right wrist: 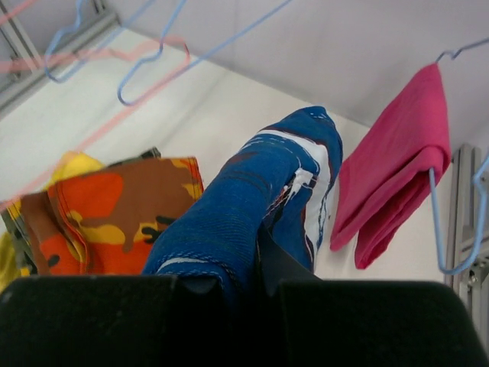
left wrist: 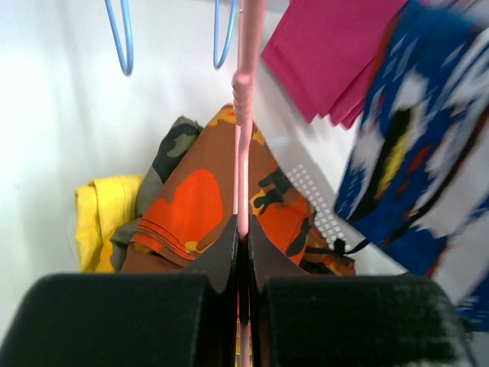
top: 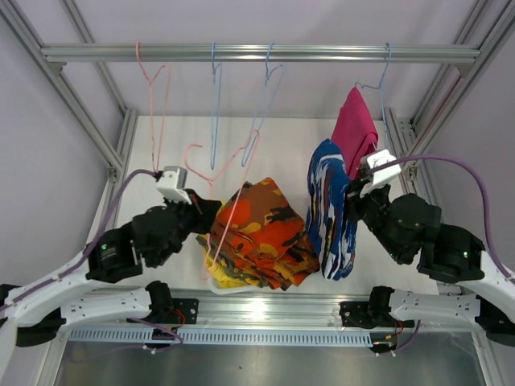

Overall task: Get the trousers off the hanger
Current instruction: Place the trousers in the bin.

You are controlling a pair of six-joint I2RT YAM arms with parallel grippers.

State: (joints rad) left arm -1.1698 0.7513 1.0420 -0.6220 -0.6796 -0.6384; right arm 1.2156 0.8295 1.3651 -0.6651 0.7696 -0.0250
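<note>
The left gripper (left wrist: 243, 233) has its jaws pressed together on the thin rod of a pink hanger (left wrist: 244, 115); in the left wrist view the rod runs straight up out of the slit between the two dark fingers. Below and beyond those fingers lies a pile of folded trousers on the table (top: 294, 153). The orange patterned trousers (top: 269, 233) are on top, the camouflage trousers (left wrist: 172, 149) poke out from under their far-left edge, and the yellow trousers (left wrist: 103, 218) are at the left side of the pile. None of the pile is between the left jaws, which touch only the hanger. The right gripper (right wrist: 258, 279) is clamped on the blue patterned trousers (right wrist: 252, 183). The folded cloth fills the gap between its fingers and rises away from them in the right wrist view, while the top view shows it hanging as a long bundle to the right of the pile. Whether its lower end rests on the table cannot be told. Just beside it, further from the arms, the pink trousers (top: 354, 129) are draped over a blue hanger (right wrist: 435, 222) that hooks onto the rail (top: 257, 53). They are clear of both grippers. More wire hangers, pink and blue, hang on the rail to the left
</note>
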